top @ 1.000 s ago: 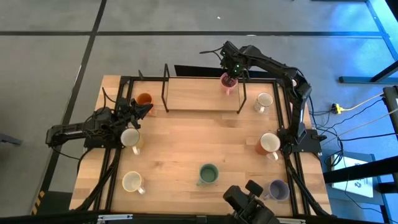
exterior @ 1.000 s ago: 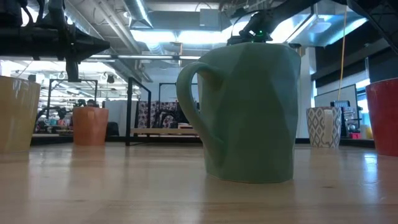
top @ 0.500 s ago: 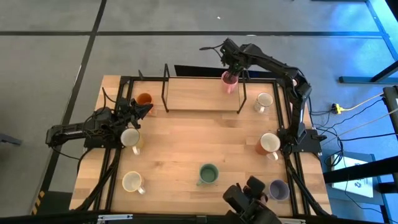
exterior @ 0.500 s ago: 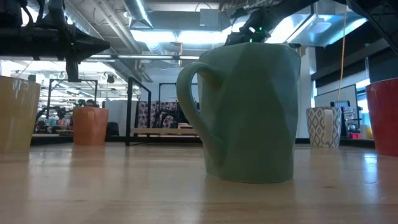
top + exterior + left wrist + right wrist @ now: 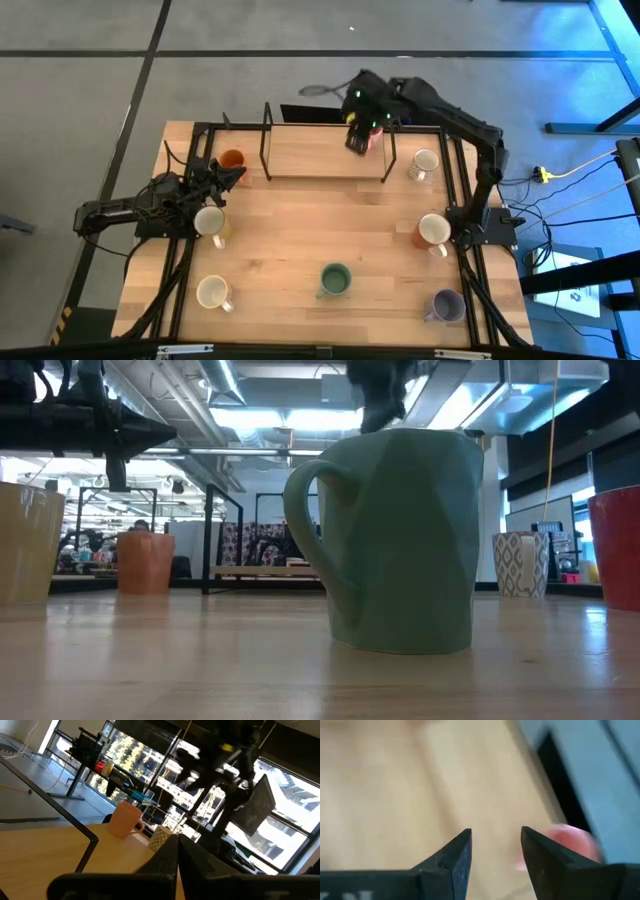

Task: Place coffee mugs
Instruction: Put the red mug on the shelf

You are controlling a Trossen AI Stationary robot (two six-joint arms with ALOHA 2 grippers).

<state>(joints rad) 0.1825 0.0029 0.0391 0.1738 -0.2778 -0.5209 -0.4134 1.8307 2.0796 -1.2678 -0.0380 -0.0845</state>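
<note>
Several coffee mugs stand on their bases on the wooden table: orange (image 5: 232, 159), white (image 5: 209, 220), cream (image 5: 212, 291), green (image 5: 334, 279), lavender (image 5: 444, 304), a white-and-orange one (image 5: 433, 230) and a patterned one (image 5: 424, 163). The pink mug (image 5: 377, 138) stands at the right end of the raised board (image 5: 320, 150). My right gripper (image 5: 357, 140) hovers open just beside and above it; in the right wrist view the gap between its fingers (image 5: 496, 850) holds nothing and the pink mug (image 5: 570, 845) lies off to one side. My left gripper (image 5: 226, 176) waits shut by the orange mug.
A black frame (image 5: 266, 140) carries the raised board, and black rails (image 5: 462, 190) run along both table sides. In the low view the green mug (image 5: 400, 540) fills the foreground. Open tabletop lies between the green mug and the board.
My right gripper has come off the pink mug, risen and drifted a little toward the table's left, blurred by its motion. The pink mug stays upright on the raised board.
</note>
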